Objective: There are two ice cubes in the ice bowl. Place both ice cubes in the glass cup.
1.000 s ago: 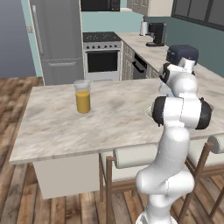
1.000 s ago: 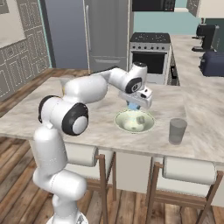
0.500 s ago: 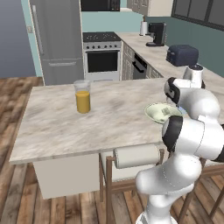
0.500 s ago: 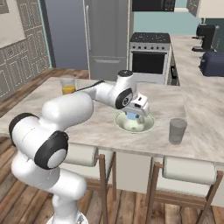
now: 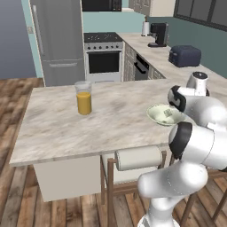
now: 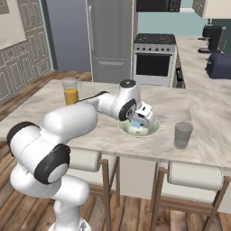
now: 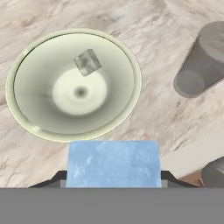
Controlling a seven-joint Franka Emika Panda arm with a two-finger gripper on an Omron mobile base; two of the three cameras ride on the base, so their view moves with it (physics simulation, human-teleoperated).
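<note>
Above the ice bowl [image 7: 26,113], our end effector [image 6: 137,120] grips one ice cube [image 7: 113,163]; second ice cube [image 7: 87,62] lies inside.

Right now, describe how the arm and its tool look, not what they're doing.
The arm is glossy white, built of thick rounded segments with dark grey to black rings at the joints. Round white caps with dark rims close the joints. The tool has a small white boxy body. No cables are visible.
</note>
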